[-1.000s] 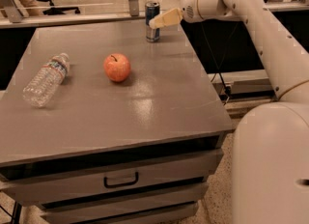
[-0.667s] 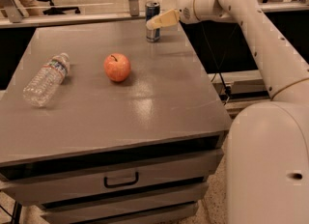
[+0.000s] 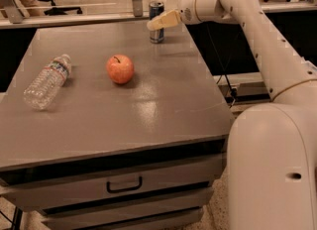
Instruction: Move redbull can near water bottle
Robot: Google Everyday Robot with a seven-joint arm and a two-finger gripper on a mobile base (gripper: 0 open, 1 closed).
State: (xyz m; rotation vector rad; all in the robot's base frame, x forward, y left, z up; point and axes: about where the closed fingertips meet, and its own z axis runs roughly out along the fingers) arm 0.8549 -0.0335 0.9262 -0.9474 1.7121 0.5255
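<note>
No text legible on water bottle (image 3: 47, 81), redbull can (image 3: 156, 10); end effector (image 3: 151, 25) at can.

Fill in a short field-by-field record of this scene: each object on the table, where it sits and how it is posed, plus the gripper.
redbull can: upright at the far edge of the table
water bottle: lying on its side, picture-left, cap pointing away
apple: stem up, between the two, touching neither
gripper: at the can's mid-height, overlapping it in view
task state: can not yet near bottle
</note>
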